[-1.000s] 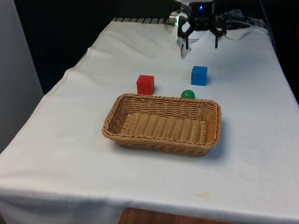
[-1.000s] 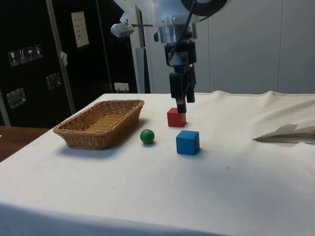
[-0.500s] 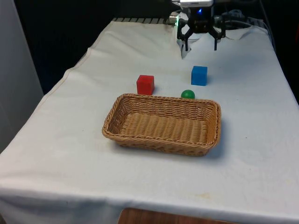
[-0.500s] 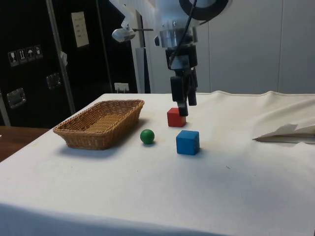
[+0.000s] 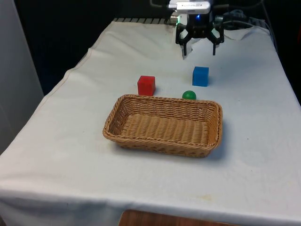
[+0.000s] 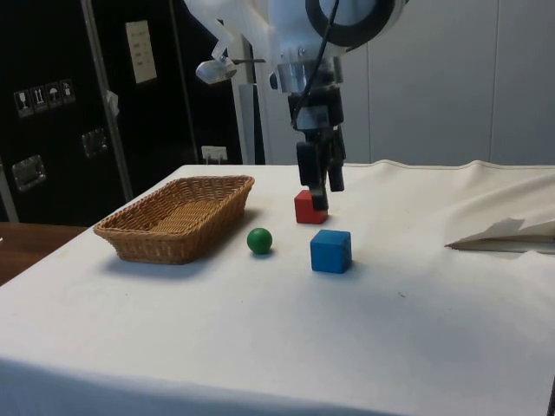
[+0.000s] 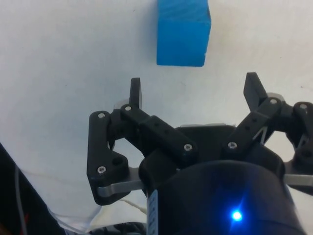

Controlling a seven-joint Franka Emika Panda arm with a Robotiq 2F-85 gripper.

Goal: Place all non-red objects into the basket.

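Where the front view looks across the worktop (image 5: 70, 155), the hand (image 5: 199, 50) hangs in the air with its two fingers spread apart and nothing between them, above the cloth on the far side of the blue cube (image 5: 200, 76). The red cube (image 5: 146, 85) stands to the front view's left of the blue one, well apart from it. The green ball (image 5: 189, 95) lies just behind the far rim of the wicker basket (image 5: 117, 120), near that rim's right end in the front view. The basket holds nothing.

In the side view, the hand (image 6: 317, 202) points straight down and hangs clear of the worktop (image 6: 260, 347), partly in front of the red cube (image 6: 303, 207). The blue cube (image 6: 331, 250) sits nearer the camera, with the green ball (image 6: 259, 240) between it and the wicker basket (image 6: 139, 234), touching neither.

From the wrist view, the open fingers (image 7: 136, 93) frame bare white cloth, and the blue cube (image 7: 183, 33) lies beyond their tips, apart from the hand (image 7: 194, 89).
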